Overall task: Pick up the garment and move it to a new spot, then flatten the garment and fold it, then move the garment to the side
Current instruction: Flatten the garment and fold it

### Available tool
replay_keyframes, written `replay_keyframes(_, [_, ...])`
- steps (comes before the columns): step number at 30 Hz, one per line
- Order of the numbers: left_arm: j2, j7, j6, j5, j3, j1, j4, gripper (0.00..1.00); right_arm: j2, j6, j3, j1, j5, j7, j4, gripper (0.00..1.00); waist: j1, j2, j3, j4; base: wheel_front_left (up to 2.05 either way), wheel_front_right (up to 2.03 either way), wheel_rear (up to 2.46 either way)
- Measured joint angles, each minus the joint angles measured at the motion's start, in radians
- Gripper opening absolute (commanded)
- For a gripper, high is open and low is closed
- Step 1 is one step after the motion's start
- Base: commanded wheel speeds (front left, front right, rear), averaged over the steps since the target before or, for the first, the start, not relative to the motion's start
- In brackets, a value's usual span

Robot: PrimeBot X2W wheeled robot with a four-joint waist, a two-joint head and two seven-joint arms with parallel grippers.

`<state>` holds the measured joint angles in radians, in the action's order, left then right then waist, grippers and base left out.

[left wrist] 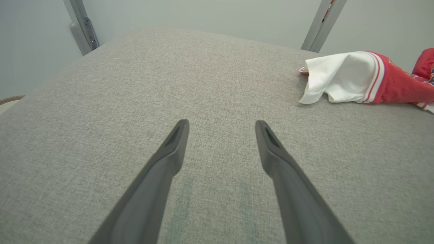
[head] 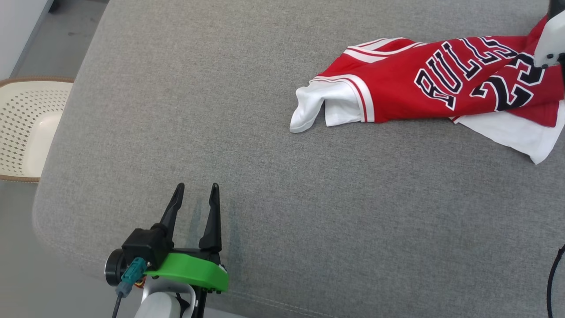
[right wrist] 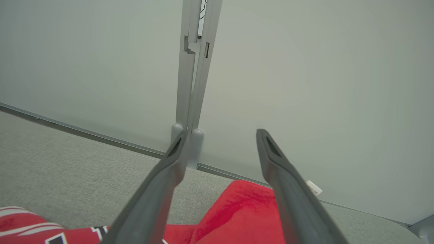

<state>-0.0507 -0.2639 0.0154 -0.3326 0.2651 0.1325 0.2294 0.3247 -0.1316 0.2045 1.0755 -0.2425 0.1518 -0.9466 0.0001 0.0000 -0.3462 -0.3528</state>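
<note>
Crumpled red-and-white jersey on grey fabric cushion. Fingers of left gripper apart, empty; right gripper likewise, over jersey.

Garment on cushion's far right, left hand over near left

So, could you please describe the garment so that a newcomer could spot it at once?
Start with the wide grey cushion and follow it to its far right side. A crumpled red jersey lies there, white at its sleeve and hem. Its black BULLS lettering and bright red set it apart from the cream perforated basket off the left edge.
</note>
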Motion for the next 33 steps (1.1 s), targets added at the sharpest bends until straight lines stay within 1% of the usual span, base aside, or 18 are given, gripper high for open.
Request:
replay_keyframes(5, [0.000,0.000,-0.001,0.010,-0.020,-0.002,-0.001,1.00,-0.026,0.000,-0.032,0.006,0.039,0.050,-0.036,1.00,0.0000,0.0000,0.011,0.019,0.00,0.00,0.00])
replay_keyframes(9, [0.001,0.000,0.003,0.024,-0.039,-0.014,0.001,1.00,-0.042,0.000,-0.082,-0.026,0.088,0.077,-0.050,1.00,0.0000,0.0000,0.038,0.047,0.00,0.00,0.00])
replay_keyframes(12, [0.001,0.000,0.006,0.030,-0.054,-0.029,0.003,1.00,-0.050,0.000,-0.116,-0.089,0.130,0.092,-0.045,1.00,-0.0001,0.0000,0.067,0.076,0.00,0.00,0.00])
replay_keyframes(17, [0.001,0.000,0.012,0.038,-0.072,-0.048,0.003,1.00,-0.082,0.000,-0.155,-0.243,0.214,0.105,-0.021,1.00,-0.0001,0.0000,0.113,0.129,0.00,0.00,0.00])
replay_keyframes(21, [0.001,0.000,0.019,0.045,-0.073,-0.055,-0.001,1.00,-0.099,0.000,-0.163,-0.342,0.267,0.105,-0.012,1.00,-0.0001,0.0000,0.136,0.165,0.00,0.00,0.00])
replay_keyframes(23, [0.001,0.000,0.021,0.047,-0.072,-0.055,-0.002,1.00,-0.099,0.000,-0.164,-0.364,0.280,0.105,-0.012,1.00,-0.0001,0.0000,0.140,0.177,0.00,0.00,0.00])
replay_keyframes(28, [0.001,0.000,0.026,0.055,-0.066,-0.054,0.000,1.00,-0.091,0.000,-0.155,-0.366,0.294,0.104,-0.043,1.00,-0.0001,0.0000,0.123,0.180,0.00,0.00,0.00])
replay_keyframes(33, [0.001,0.000,0.029,0.060,-0.066,-0.050,0.004,1.00,-0.085,0.000,-0.139,-0.337,0.292,0.096,-0.100,1.00,-0.0001,0.0000,0.096,0.154,0.00,0.00,0.00])
